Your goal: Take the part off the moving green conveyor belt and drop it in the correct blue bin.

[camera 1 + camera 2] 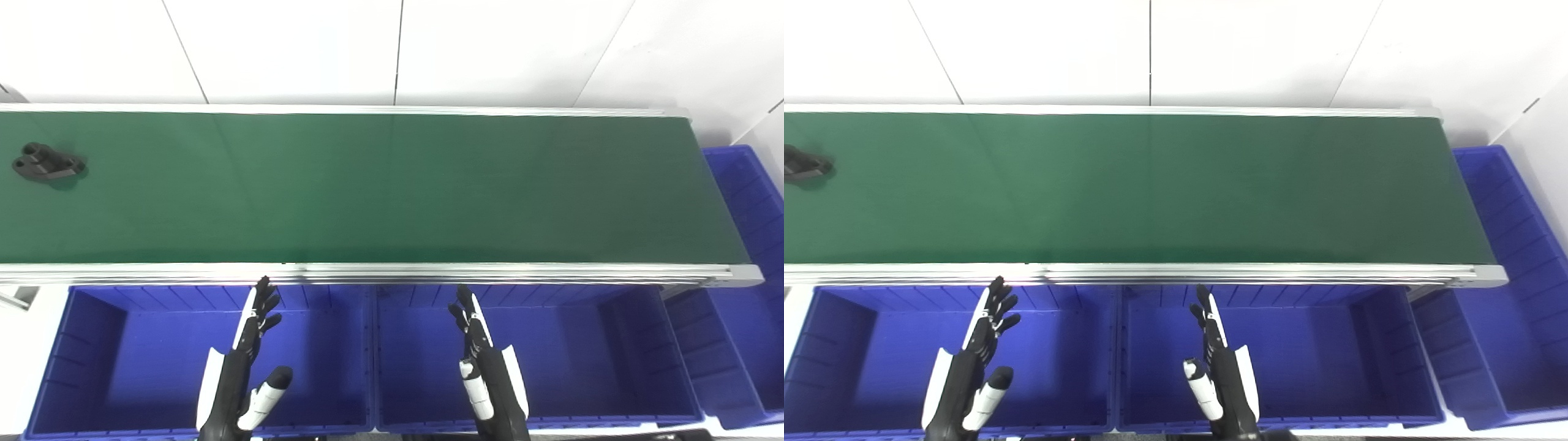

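A small black part (46, 163) lies at the far left of the green conveyor belt (380, 184); in the right eye view the part (802, 165) is cut by the picture's left edge. My left hand (248, 361) hovers open over the left blue bin (92, 343), fingers stretched toward the belt's near rail. Over the middle blue bin (588, 349) my right hand (484, 361) is open too, palm turned inward. Both hands hold nothing and are far from the part.
A third blue bin (747, 294) stands past the belt's right end. An aluminium rail (429, 272) runs along the belt's near edge, just ahead of the fingertips. A white wall rises behind the belt.
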